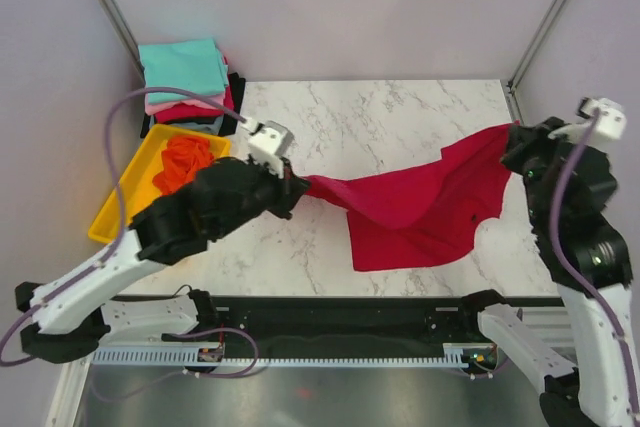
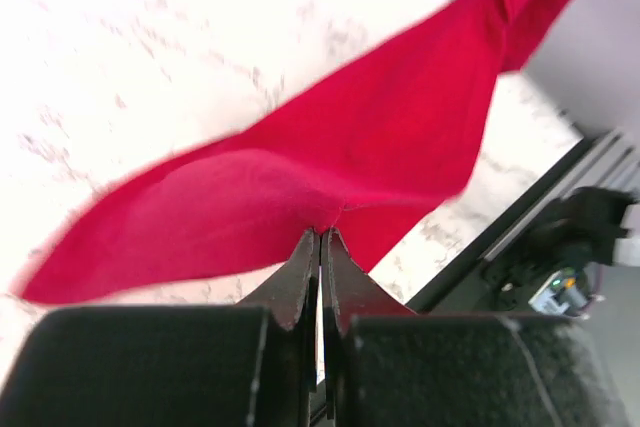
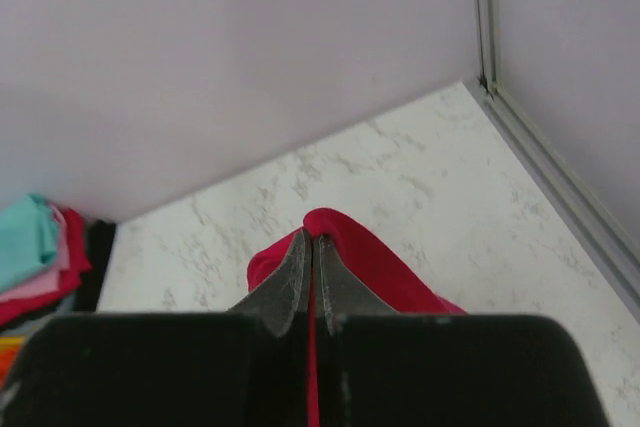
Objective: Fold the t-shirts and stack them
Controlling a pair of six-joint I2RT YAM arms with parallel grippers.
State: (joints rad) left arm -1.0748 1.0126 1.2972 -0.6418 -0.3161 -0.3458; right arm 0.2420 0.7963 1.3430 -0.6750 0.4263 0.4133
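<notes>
Crimson t-shirt (image 1: 420, 202): stretched between both hands across the right half of the worktop (image 1: 380, 117), with its upper edge pulled into a line and its lower part sagging onto the marble at the near right.
Left hand (image 2: 320, 247): clenched on a pinch of the shirt's left end, the cloth bunching right at the fingertips.
Right hand (image 3: 312, 247): clenched on the shirt's far right end, lifted near the right edge of the worktop; red cloth shows between and above its fingertips.
Why held so: gripping two opposite ends and holding them well apart draws the fabric taut, which probably serves to open the crumpled shirt and lay it flat before any fold.
Orange t-shirt (image 1: 183, 162): lies crumpled in the yellow tray (image 1: 140, 162) at the left, seemingly waiting its turn.
Folded stack (image 1: 182, 65): at the far left corner, teal on top, pink, red and darker layers beneath; likely where the finished shirt goes.
Step in hand: spreading, with folding not yet begun.
Risk: the sagging lower part may crease or fold under when the shirt is lowered.
</notes>
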